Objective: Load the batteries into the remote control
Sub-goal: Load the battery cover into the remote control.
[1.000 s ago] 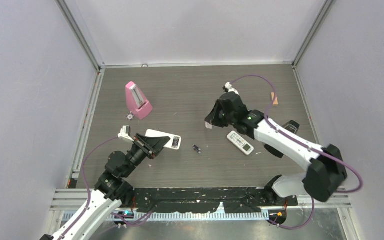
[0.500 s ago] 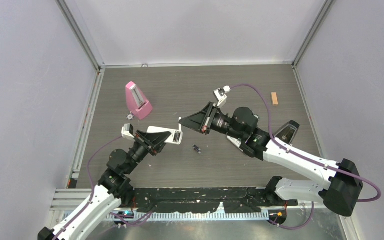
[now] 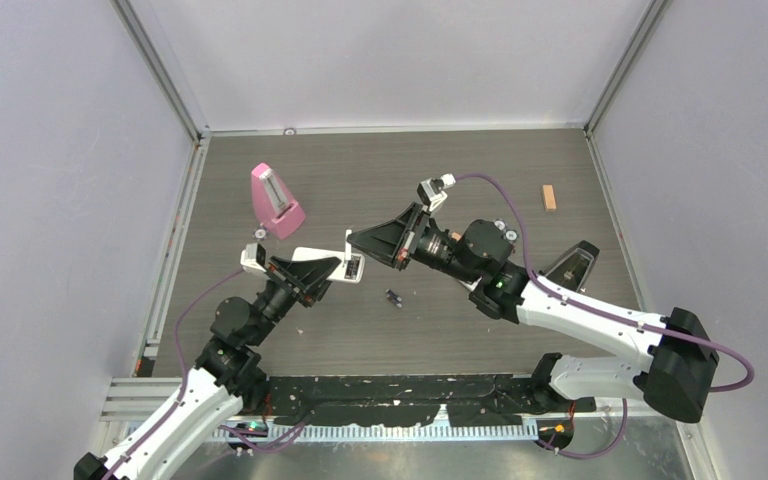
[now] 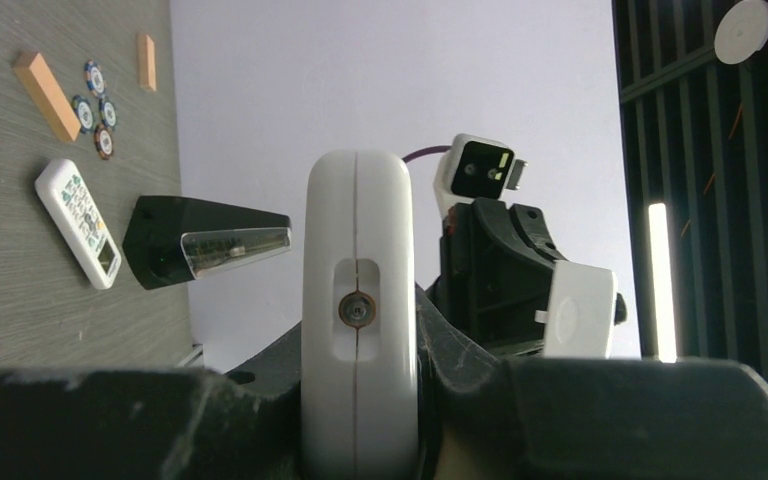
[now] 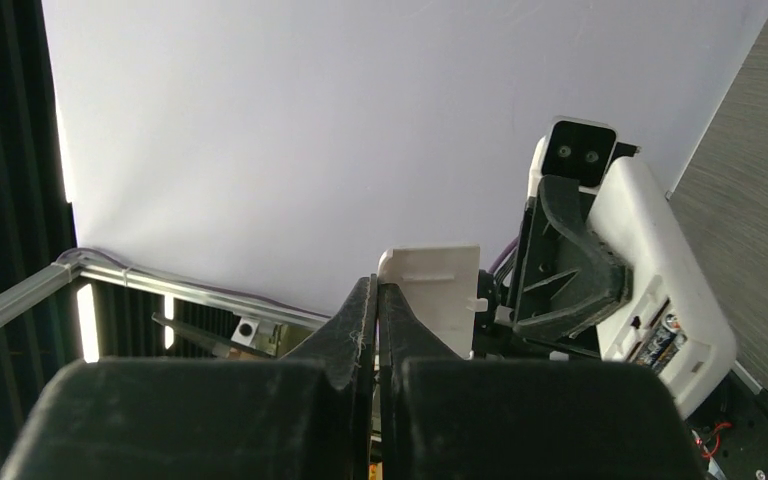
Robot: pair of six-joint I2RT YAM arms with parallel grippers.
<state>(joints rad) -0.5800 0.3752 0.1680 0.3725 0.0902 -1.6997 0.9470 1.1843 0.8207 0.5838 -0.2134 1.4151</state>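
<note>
the loading looks nearly done and the job in hand seems to be closing the bay. in the right wrist view at least one of the batteries (image 5: 663,338) sits in the open bay of the remote (image 4: 360,230). the right end effector (image 5: 377,300) has its fingers pressed together on a thin white cover (image 5: 430,285), which i take to be the bay lid. the left end effector (image 4: 360,405) is clamped on the remote and holds it up off the tabletop (image 3: 460,170), flat with its bay facing up, at about nine o'clock from the tabletop's middle. the cover's tip hovers just at one o'clock of the remote, near it, though i cannot tell whether they touch. what looks like a loose battery (image 3: 393,297) lies on the tabletop at about four o'clock from the remote, so i can't be sure the bay is full. the next move, as i judge it, calls for lining the cover's tabs up with the bay edge and sliding it home, while the left side holds firm against the push. the left arm rises from its base at seven o'clock and reaches toward the middle, with its wrist rolled. the right arm sweeps in from five o'clock, its forearm lying across the tabletop and its nose pointing toward nine o'clock.
</note>
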